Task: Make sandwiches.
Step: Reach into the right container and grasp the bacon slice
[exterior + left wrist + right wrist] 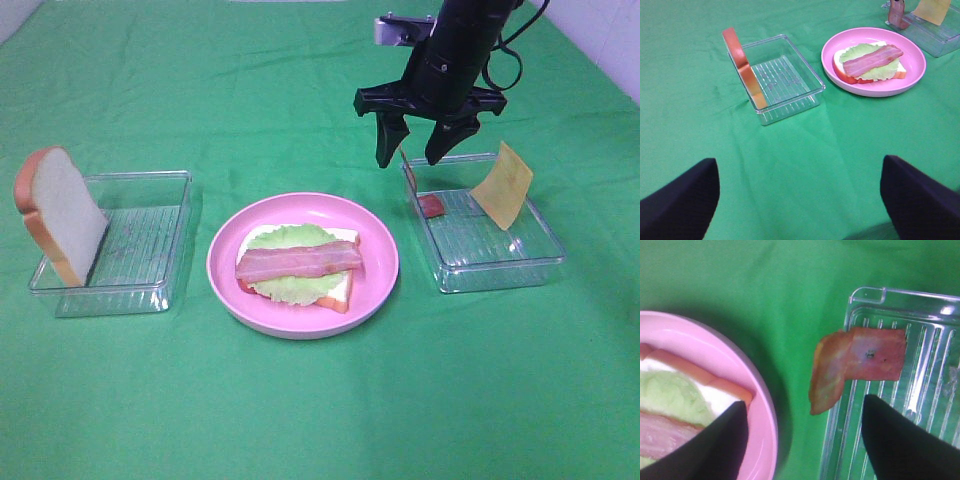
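green tablecloth under pink plate between left tray and right tray

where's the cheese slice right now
In the high view the cheese slice stands tilted in the right-hand clear tray, to the right of the bacon strip there.

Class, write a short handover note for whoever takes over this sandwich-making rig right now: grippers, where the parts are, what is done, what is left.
Left gripper: open, empty, back from the food.
Right gripper: open, empty, above the right tray's plate-side edge.
On the pink plate: bread slice, lettuce, bacon strip on top.
Right tray: second bacon strip draped over its wall; cheese square leaning upright.
Left tray: second bread slice leaning at its outer end.
Done: three layers stacked. Left: likely second bacon, cheese, top bread.
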Controlling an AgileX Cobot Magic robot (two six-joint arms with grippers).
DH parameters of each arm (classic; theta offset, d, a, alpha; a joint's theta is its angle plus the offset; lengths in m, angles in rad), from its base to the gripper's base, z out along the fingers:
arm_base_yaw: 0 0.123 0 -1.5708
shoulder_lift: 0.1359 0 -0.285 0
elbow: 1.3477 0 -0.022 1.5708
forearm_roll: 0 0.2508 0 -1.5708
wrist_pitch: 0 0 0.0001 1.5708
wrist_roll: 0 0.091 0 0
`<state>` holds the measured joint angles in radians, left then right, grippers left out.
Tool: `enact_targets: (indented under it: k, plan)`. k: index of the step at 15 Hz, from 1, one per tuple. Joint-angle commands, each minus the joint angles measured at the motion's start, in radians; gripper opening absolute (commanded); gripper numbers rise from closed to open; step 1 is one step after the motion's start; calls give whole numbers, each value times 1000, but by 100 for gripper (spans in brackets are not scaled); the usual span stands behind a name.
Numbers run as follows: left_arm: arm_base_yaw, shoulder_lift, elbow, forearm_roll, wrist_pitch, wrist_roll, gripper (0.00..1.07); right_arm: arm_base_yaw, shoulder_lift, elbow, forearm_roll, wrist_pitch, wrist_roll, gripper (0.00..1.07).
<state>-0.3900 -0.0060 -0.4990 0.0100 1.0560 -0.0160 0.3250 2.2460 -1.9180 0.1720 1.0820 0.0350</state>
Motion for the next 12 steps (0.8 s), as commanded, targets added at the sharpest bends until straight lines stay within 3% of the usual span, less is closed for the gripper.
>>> enact_targets:
  k: [1, 4, 8, 10, 12]
  plan:
    - [-1, -20, 1, -4, -12, -1, 83, -3, 36, -7, -39, -12, 33, 57]
    - [-1, -20, 1, -4, -12, -1, 83, -3, 36, -7, -44, -23, 42, 47]
    - [-1, -20, 1, -4, -12, -1, 83, -3, 36, -7, -44, -33, 45, 23]
    - [-1, -20, 1, -4, -12, -1, 83, -3, 36, -7, -44, -35, 45, 4]
    - [-1, -20, 1, -4, -12, -1, 83, -3, 36, -7, -44, -34, 45, 0]
